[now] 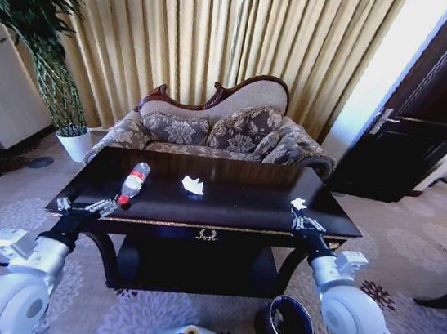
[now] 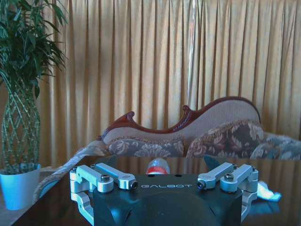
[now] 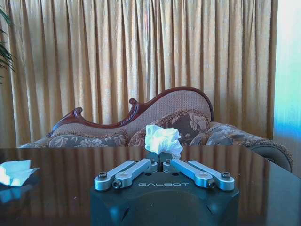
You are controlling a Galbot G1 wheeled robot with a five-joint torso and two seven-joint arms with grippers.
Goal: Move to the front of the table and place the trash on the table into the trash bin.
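Note:
On the dark glossy table [image 1: 243, 207] a clear bottle [image 1: 133, 181] with a red label lies at the left. A crumpled white paper wad [image 1: 193, 185] rests near the middle. My left gripper [image 1: 105, 205] hovers open at the table's front left edge, just short of the bottle [image 2: 157, 167], which lies apart from it in line with the gap. At the right front edge my right gripper [image 1: 299, 216] is shut on a second paper wad [image 1: 299, 203], which sits bunched at the tips [image 3: 162, 140]. The dark trash bin [image 1: 285, 323] stands on the carpet below my right arm.
A patterned sofa [image 1: 220, 129] stands close behind the table, with gold curtains beyond. A potted plant in a white pot [image 1: 74, 143] is at the back left. A dark door [image 1: 427, 120] stands at the right. The middle paper wad [image 3: 14, 172] also appears off to the side.

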